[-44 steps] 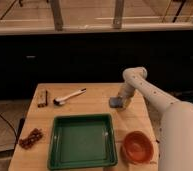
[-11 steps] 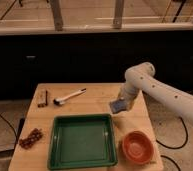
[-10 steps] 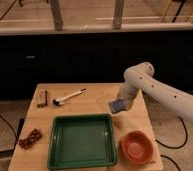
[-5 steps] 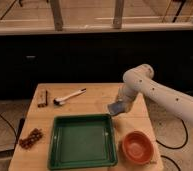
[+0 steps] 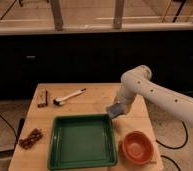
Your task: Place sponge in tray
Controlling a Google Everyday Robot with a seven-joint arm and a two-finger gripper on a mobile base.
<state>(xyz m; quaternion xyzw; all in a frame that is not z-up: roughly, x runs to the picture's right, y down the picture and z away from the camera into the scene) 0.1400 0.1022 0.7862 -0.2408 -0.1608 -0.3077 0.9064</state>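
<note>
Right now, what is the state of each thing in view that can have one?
tray: empty.
sponge: held at the tray's far right corner, not yet inside.
gripper: shut on the sponge, near that same corner.
bowl: upright, empty.

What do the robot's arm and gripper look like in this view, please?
The arm is glossy white: thick, rounded tubular links with a bulbous joint and a few small dark dots. No cables show on it. The gripper, at its tip over the far right corner of the dark-green square plastic tray, is small and dark.
</note>
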